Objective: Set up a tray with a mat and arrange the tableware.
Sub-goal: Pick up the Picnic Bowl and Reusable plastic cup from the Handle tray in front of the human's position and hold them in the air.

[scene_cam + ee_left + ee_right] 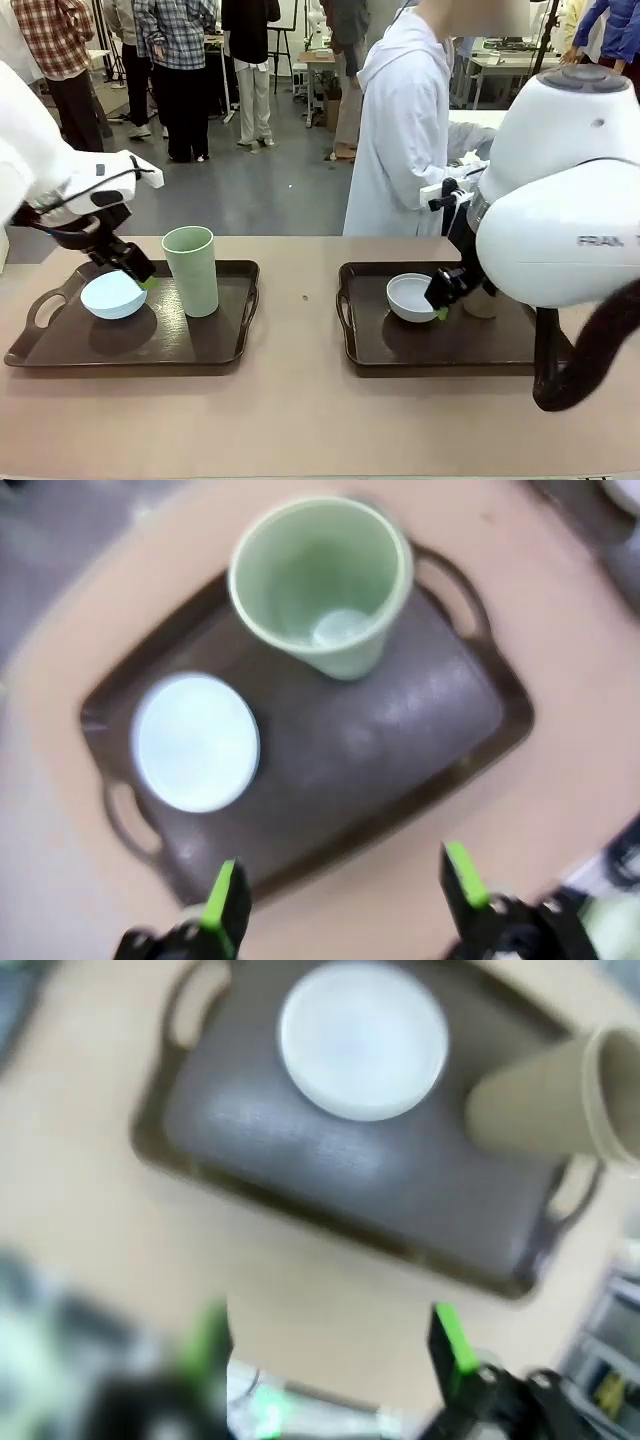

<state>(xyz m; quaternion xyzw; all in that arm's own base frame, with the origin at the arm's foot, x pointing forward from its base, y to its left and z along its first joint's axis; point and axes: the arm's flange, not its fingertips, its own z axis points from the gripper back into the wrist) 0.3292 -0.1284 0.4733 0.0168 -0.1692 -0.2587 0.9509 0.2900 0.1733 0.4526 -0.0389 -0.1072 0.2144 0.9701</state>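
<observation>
Settings for two seem to explain the layout, one bowl and one cup per tray. The pale blue bowl [112, 295] sits near the left handle of the left tray [200, 335] with the pale green cup [191, 268] in that tray's right half; the white bowl [410, 297] sits in the left half of the right tray [450, 345] with the tan cup [481, 303] just right of it. Cups stand upright, long axes vertical, mouths up, bowls open upward, while the left gripper [345, 880] and right gripper [330, 1335] hover with fingers spread, empty.
</observation>
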